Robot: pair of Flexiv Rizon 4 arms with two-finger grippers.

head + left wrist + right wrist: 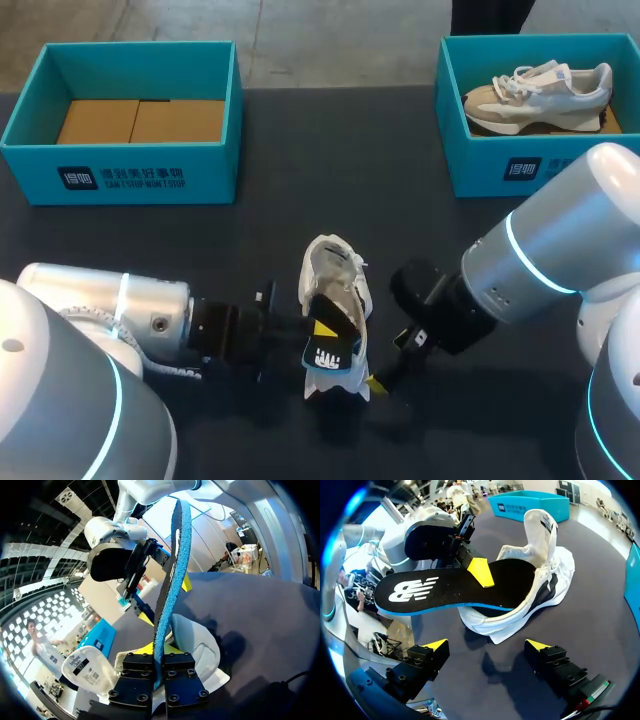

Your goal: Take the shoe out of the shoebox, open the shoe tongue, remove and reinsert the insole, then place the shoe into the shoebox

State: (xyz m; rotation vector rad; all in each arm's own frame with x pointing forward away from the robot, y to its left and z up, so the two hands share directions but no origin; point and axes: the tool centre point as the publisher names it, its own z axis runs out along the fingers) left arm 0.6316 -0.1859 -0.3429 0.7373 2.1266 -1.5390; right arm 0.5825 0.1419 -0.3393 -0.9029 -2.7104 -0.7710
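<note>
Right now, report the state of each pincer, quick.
Left pincer: shut on the insole, which sits partly out of the shoe.
Right pincer: open, holding nothing.

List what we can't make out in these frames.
- Front end of the insole: inside the shoe, hidden by its upper in all views; depth unclear.
- One fingertip of the left hand: head view, covered by insole and shoe.
- Most of the right hand: head view, hidden under its own wrist.
- End of the right box: cut off by head view's right edge.
</note>
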